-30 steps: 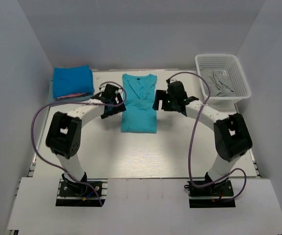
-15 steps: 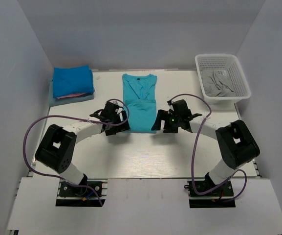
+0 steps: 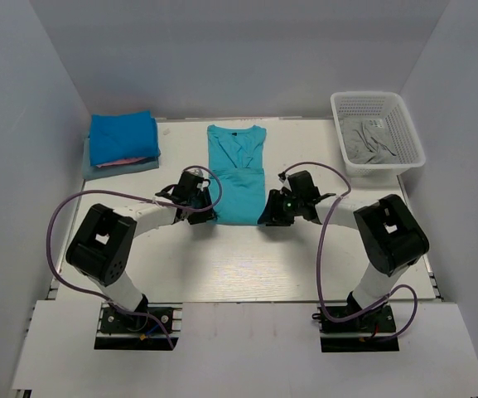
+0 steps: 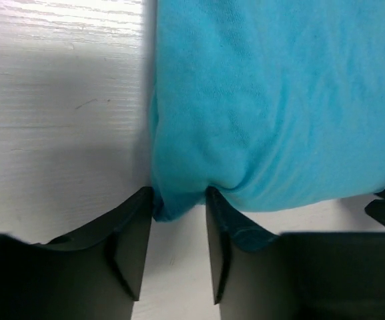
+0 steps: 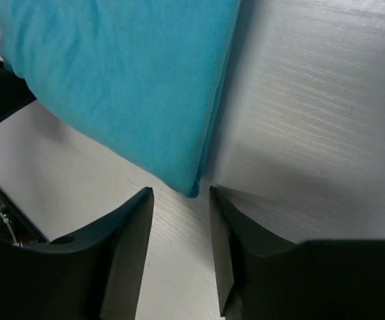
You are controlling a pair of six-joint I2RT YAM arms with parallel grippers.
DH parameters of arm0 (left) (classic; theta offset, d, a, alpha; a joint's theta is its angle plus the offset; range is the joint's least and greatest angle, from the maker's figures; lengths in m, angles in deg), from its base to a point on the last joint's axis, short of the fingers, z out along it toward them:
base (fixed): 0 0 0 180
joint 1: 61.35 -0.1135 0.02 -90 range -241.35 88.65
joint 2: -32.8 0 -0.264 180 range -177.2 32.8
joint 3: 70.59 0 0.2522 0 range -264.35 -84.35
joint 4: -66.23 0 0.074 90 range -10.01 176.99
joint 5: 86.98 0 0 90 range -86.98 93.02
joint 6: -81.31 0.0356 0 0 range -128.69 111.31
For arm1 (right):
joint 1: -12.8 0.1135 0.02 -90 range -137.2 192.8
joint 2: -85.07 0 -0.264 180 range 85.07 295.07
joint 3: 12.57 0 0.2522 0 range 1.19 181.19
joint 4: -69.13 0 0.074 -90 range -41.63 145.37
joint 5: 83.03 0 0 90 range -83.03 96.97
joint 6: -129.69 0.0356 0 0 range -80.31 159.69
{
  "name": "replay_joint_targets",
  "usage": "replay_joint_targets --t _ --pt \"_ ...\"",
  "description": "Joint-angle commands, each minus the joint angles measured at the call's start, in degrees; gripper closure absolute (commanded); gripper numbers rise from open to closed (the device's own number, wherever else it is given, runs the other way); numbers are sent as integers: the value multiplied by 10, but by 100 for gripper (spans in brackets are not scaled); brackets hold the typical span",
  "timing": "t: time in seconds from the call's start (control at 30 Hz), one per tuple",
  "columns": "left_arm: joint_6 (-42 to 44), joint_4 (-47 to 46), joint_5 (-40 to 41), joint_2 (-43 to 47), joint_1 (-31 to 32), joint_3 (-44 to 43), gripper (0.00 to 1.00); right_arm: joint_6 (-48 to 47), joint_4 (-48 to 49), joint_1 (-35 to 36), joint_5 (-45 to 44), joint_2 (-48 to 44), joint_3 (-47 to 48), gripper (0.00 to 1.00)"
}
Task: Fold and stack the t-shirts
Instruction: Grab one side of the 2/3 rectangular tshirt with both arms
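The turquoise t-shirt [image 3: 236,174] lies folded into a long strip at the table's middle, neck to the far side. My left gripper [image 3: 203,212] is at its near left corner. In the left wrist view that corner [image 4: 179,200] is bunched between the fingertips of the left gripper [image 4: 179,197] and touches both. My right gripper [image 3: 269,214] is at the near right corner. In the right wrist view the shirt's corner [image 5: 191,187] lies just ahead of the right gripper [image 5: 181,190], whose jaws stand partly open over bare table.
A stack of folded t-shirts [image 3: 123,139], blue on top with pink and pale grey-blue edges below, sits at the back left. The white lattice basket [image 3: 404,112] at the back right holds a crumpled grey t-shirt [image 3: 369,143].
Both grippers came from the shirt's mid-sides toward me to its near corners. Both sets of jaws narrowed from wide open, and the left ones are now closing on the corner.
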Motion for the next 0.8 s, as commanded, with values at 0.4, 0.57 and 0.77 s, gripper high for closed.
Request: replay_joint_targets --t 0.4,0.57,0.77 --pt "5 13 -21 -38 0 6 94 -28 -21 8 -51 33 47 95" --pt "10 40 -21 -20 6 0 100 -66 -43 16 -44 -1 50 100" --pt "-32 127 -31 88 46 27 100 -89 -110 46 -21 -111 -5 100"
